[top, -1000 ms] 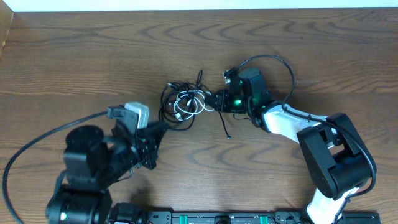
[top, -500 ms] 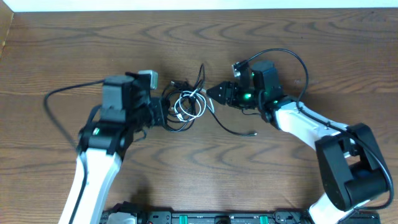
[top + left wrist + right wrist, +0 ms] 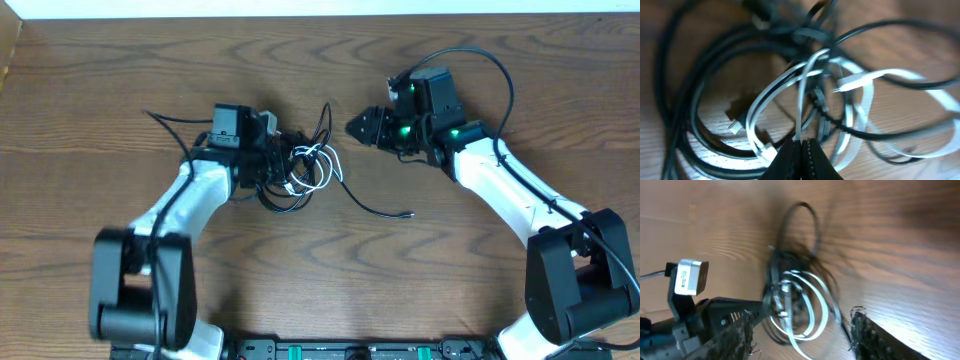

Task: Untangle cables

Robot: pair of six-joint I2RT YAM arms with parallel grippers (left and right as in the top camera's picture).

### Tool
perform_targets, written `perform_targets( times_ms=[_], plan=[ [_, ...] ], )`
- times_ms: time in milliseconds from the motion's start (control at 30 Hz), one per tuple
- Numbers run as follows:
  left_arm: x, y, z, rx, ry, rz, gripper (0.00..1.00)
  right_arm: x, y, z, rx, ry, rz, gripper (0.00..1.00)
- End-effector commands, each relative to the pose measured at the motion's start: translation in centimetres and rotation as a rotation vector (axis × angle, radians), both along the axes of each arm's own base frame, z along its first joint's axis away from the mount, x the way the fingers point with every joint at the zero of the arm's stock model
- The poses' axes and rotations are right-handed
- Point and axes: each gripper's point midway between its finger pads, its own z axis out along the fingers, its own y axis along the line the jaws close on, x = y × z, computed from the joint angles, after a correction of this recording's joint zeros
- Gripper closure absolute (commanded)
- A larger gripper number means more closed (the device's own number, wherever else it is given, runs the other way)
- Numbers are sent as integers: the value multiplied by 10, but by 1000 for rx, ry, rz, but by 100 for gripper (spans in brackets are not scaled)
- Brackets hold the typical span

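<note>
The cables (image 3: 305,168) are one knot on the table (image 3: 500,60), right at the left end effector (image 3: 801,152), which is shut but empty above what looks like the white cable (image 3: 801,100). The right end effector (image 3: 352,127) is just past the knot from it, released and holding nothing. My worry: pull that white cable alone and the whole knot drags along or cinches tighter, since nothing's pinning it.

No readable text, label, brand, number or sign in any view. Nothing legible on the cables (image 3: 300,166); wrist views blurred, overhead too small.
</note>
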Motion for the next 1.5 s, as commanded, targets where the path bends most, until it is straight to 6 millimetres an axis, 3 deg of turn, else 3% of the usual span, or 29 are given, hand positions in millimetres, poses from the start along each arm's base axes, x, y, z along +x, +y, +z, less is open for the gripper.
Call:
perform_targets(
  times_ms=[0,167,300,367,533,633,700,867,1200,1467],
  plan=[
    [-4,-1,-16,-8,65,1,92,1,-7,0,-76,-65,33,34],
    [-28,4,-33,20,187,4,92,-12,-6,-9,-148,-93,140,24],
    [-51,16,-41,90,288,17,92,-10,-15,-14,-160,-41,69,31],
    [-68,15,-42,94,360,11,92,-9,-17,-14,-139,-5,25,37],
    [-95,10,-41,111,456,-29,92,-14,-10,-14,-144,-13,55,39],
    [-97,6,-35,114,440,-52,93,-11,2,-7,-123,-62,80,39],
    [-95,3,-29,113,412,-66,92,-9,14,2,-92,-127,131,30],
    [-98,-5,-24,125,367,-155,92,-8,26,8,-95,-201,184,31],
    [-105,-12,-26,153,369,-196,92,-4,64,-22,-124,-258,219,37],
    [-106,-12,-26,153,370,-196,92,11,81,-64,-165,-302,200,41]
  ],
)
